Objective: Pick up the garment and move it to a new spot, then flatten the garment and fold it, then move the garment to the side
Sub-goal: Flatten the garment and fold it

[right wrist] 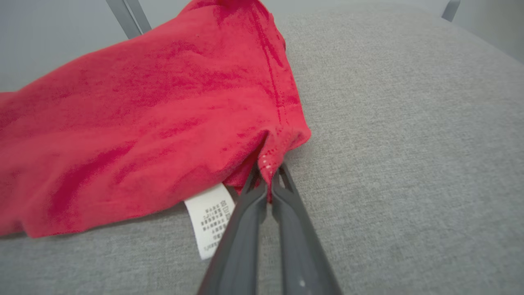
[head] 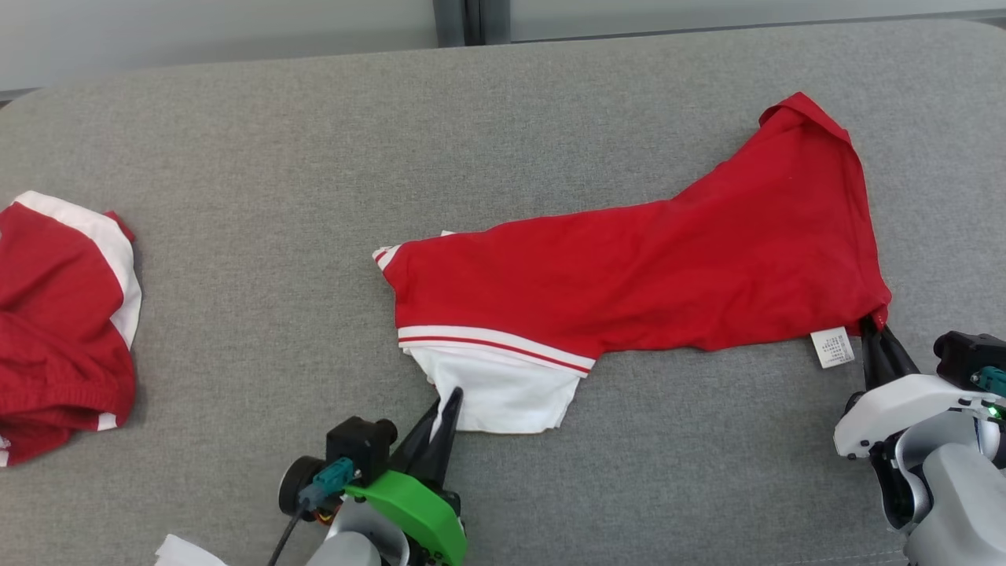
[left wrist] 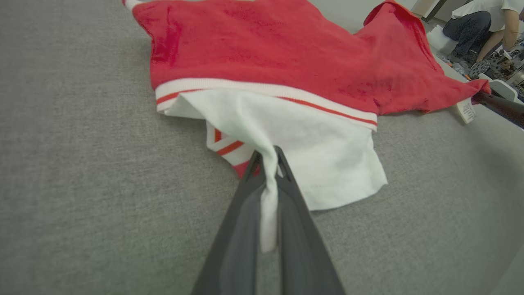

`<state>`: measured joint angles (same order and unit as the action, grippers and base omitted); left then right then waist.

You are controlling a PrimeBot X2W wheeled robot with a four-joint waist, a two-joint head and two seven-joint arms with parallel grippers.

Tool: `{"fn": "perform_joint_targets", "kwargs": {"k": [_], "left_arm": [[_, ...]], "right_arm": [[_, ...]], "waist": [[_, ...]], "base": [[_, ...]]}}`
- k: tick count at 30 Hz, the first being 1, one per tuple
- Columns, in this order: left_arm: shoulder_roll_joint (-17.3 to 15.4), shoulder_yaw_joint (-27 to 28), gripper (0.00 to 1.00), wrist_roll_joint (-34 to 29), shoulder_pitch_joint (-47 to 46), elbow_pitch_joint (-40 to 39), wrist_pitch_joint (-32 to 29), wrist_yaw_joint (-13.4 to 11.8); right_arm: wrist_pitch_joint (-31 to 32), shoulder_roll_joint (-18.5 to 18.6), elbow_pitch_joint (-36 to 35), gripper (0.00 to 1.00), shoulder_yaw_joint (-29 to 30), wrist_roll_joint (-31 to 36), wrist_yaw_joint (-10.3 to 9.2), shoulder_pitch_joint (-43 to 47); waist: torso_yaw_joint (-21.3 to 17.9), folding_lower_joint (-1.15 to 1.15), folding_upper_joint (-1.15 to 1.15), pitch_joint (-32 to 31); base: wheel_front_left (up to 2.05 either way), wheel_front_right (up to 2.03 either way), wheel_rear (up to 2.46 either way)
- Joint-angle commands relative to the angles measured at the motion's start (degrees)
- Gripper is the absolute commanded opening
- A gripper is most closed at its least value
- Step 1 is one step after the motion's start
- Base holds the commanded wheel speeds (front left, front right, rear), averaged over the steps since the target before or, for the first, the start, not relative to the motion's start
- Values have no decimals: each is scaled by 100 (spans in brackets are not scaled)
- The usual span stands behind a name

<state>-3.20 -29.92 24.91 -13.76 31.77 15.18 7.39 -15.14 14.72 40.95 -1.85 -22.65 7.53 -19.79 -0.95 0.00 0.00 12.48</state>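
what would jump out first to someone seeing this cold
A red garment with a white striped-trim end lies stretched across the grey fabric surface. The left gripper pinches its white corner, the right gripper its red corner. Another red-and-white garment sits crumpled at the far left.

This looks like a robotics lab or test room, not a home: a wide tabletop [head: 236, 377] padded in plain grey woven fabric carries a red garment [head: 668, 267] and a second heap of red and white clothing [head: 63, 314]. Behind it stand pale, blank panels [head: 196, 31] joined by a grey metal post [head: 471, 20]. Beyond the tabletop's far edge, a person [left wrist: 475, 24] sits low beside what look like machine parts [left wrist: 491, 67].
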Motion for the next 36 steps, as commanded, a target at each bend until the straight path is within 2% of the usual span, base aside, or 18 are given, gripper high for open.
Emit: {"fn": "perform_joint_targets", "kwargs": {"k": [1, 10, 17, 23, 28, 32, 36], "left_arm": [[-56, 127, 0, -33, 92, -158, -9, 15], [-149, 906, 0, 137, 173, -1171, -7, 16], [-539, 852, 0, 488, -885, -1273, -19, 16], [-986, 818, 0, 1130, -2699, -916, -487, 16], [-1194, 1003, 0, 1549, -4580, -220, -953, 16], [-1206, 1070, 0, 1519, -6069, 450, -1109, 17], [-1135, 1068, 0, 1391, -7393, 1032, -1033, 17]], "right_arm": [[0, 42, -199, 0, -22, 45, -8, 154], [0, 289, -1537, 0, -303, 152, -8, 411], [0, 505, -1941, 0, -858, 20, -8, -365], [16, 730, -1452, 0, -1592, -399, -8, -1848], [292, 793, -799, 0, -2114, -1024, -8, -3595], [478, 710, -231, 0, -2152, -1514, -8, -4959], [526, 660, 323, 0, -2229, -1708, -8, -6112]], "waist": [[49, 0, 0, -110], [-36, 0, 0, -408], [-117, 0, 0, -380], [-162, 0, 0, 51], [-202, 0, 0, 679], [-233, 0, 0, 1084], [-259, 0, 0, 1356]], "base": [[0, 0, 0], [0, 0, 0], [0, 0, 0], [0, 0, 0], [0, 0, 0], [0, 0, 0], [0, 0, 0]]}}
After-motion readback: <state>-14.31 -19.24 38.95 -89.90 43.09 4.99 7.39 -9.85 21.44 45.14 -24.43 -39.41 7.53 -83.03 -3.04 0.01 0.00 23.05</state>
